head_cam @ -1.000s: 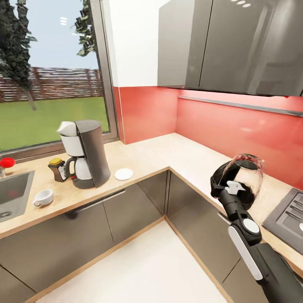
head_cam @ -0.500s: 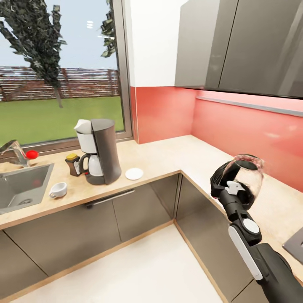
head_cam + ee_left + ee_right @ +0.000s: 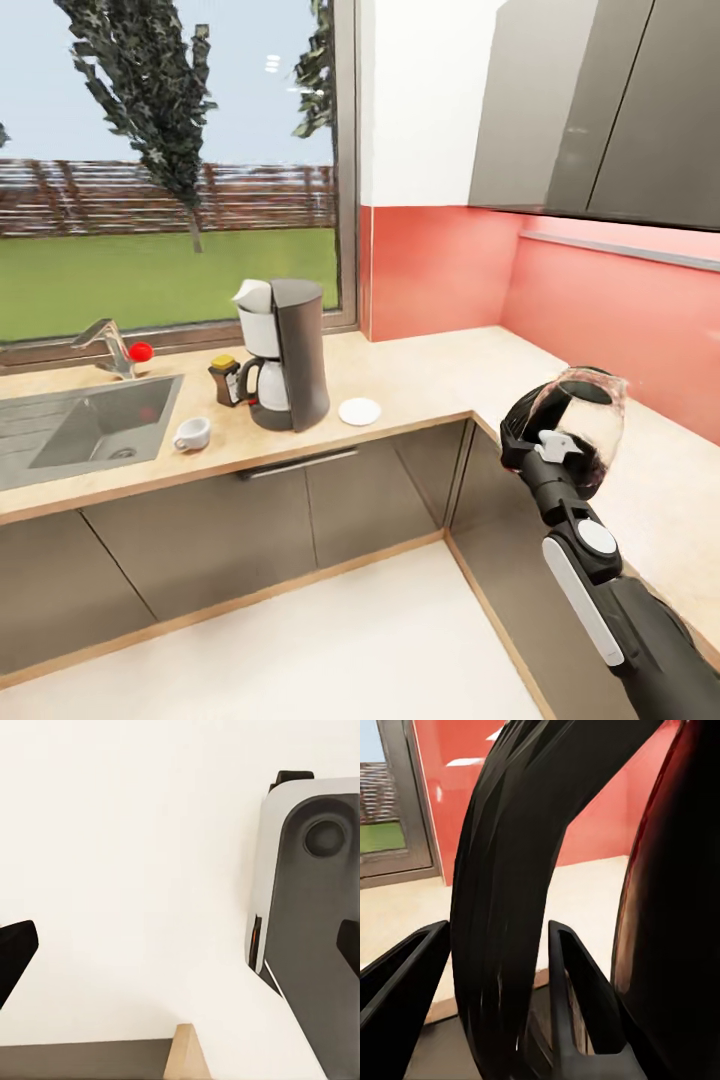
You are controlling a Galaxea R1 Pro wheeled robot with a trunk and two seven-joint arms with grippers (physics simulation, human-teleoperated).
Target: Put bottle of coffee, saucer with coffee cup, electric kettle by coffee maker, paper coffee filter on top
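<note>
The electric kettle (image 3: 583, 428) hangs in the air over the corner of the surface (image 3: 440, 375), tipped over, clenched by its black loop handle (image 3: 510, 907) in the right hand (image 3: 528, 440), whose fingers (image 3: 397, 982) sit on either side of that handle. Against the frames before, kettle and arm keep the same place in the head view while the whole kitchen has slid to the right, so the camera has swung left: the hob has gone out of sight and the sink (image 3: 90, 425) and tap (image 3: 105, 345) have come in. The kettle is rounded clear glass with the red of the kitchen wall showing through. On the surface stands the coffee maker (image 3: 285, 353), dark grey back, white front; just beside it, on the sink side, the bottle of coffee (image 3: 225, 379); on its other side the saucer (image 3: 359, 411), bare; near the sink the coffee cup (image 3: 192, 433). The left hand (image 3: 180, 945) hangs released over the white floor
</note>
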